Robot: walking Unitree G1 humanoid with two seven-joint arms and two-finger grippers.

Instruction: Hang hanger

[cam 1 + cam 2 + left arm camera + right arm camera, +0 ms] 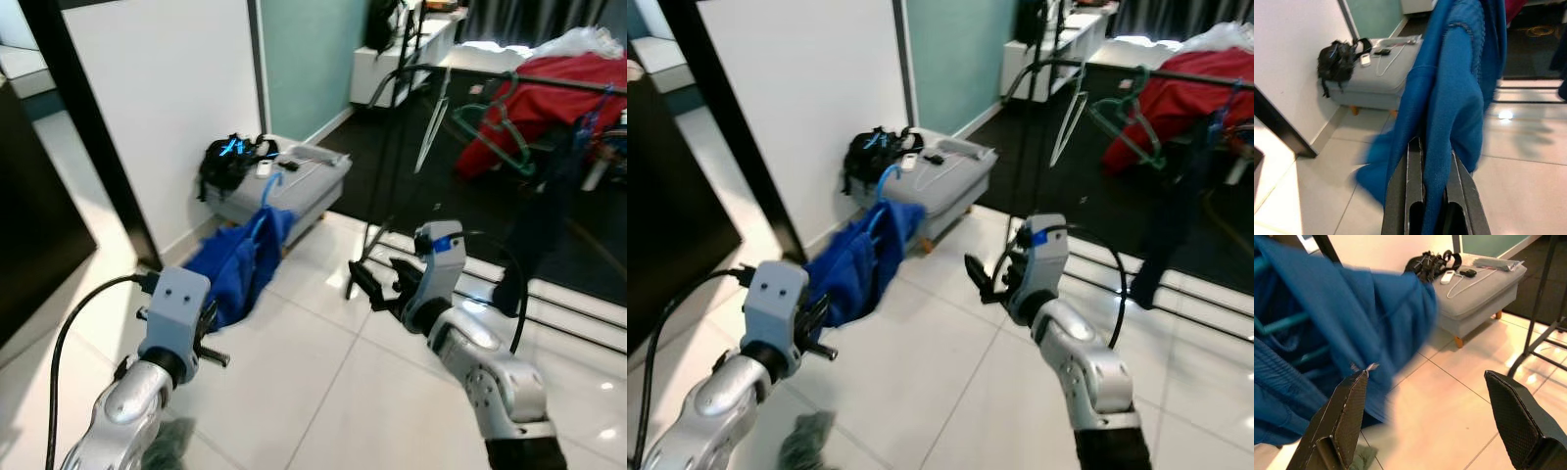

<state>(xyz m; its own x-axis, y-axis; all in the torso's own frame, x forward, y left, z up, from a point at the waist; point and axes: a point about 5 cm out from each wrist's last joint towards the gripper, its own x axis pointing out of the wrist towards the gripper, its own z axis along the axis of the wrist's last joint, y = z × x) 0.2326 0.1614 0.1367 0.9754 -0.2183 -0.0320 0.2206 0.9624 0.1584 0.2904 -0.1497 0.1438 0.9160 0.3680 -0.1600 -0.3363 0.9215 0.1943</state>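
A blue garment (240,259) hangs on a light-blue hanger whose hook (265,191) sticks up above it. My left gripper (1432,191) is shut on a fold of the blue cloth, low on the left over the white floor tiles. To the right, my right gripper (382,282) stands open, close to the garment, with nothing between its fingers (1342,421). Behind it is the black clothes rack with its rail (509,78) up on the right. A green hanger (500,127) and a white hanger (431,137) hang from it.
A grey ottoman (294,186) against the white wall carries a black bag (227,162) and small devices. Red clothing (558,98) lies in a heap behind the rack, and a dark garment (539,215) hangs on the rack. A dark green cloth (167,441) lies on the floor by my left arm.
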